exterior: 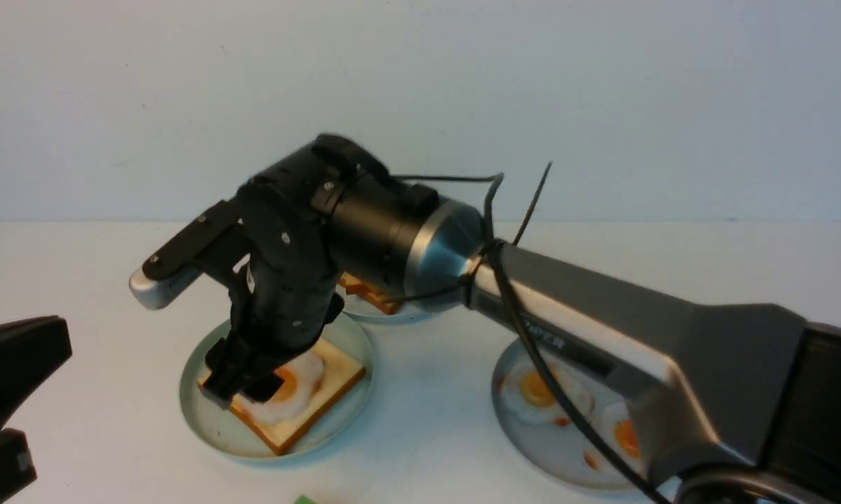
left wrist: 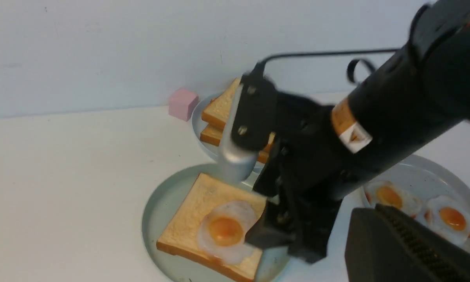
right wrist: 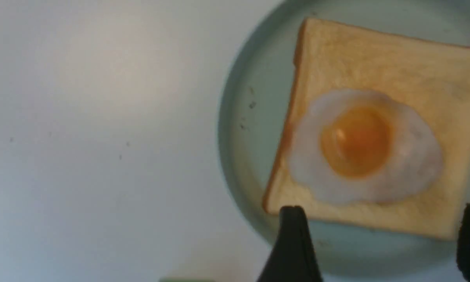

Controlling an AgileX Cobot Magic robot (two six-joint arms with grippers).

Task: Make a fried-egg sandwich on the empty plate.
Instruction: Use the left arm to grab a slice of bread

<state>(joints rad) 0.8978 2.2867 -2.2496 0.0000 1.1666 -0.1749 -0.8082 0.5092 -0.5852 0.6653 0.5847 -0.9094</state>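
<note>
The empty plate [exterior: 199,409], round and mint green, now carries one toast slice [exterior: 332,378] with a fried egg [exterior: 300,383] lying on top. My right gripper [exterior: 241,388] hangs just above the toast's near-left corner, open, with nothing between its fingers. In the right wrist view the egg [right wrist: 356,145] rests flat on the toast [right wrist: 375,55], and the two black fingertips [right wrist: 293,219] stand wide apart over the plate [right wrist: 246,156]. My left gripper [exterior: 14,350] stays high at the table's left, shut and holding nothing; its dark jaws [left wrist: 395,243] fill a corner of its own view.
A grey plate [exterior: 525,451] at the right holds two more fried eggs [exterior: 539,392]. Behind the right arm, a smaller plate [exterior: 392,318] carries stacked toast [left wrist: 219,111]. A pink cube [left wrist: 182,103] sits by the wall. A green scrap [exterior: 307,500] lies at the front edge.
</note>
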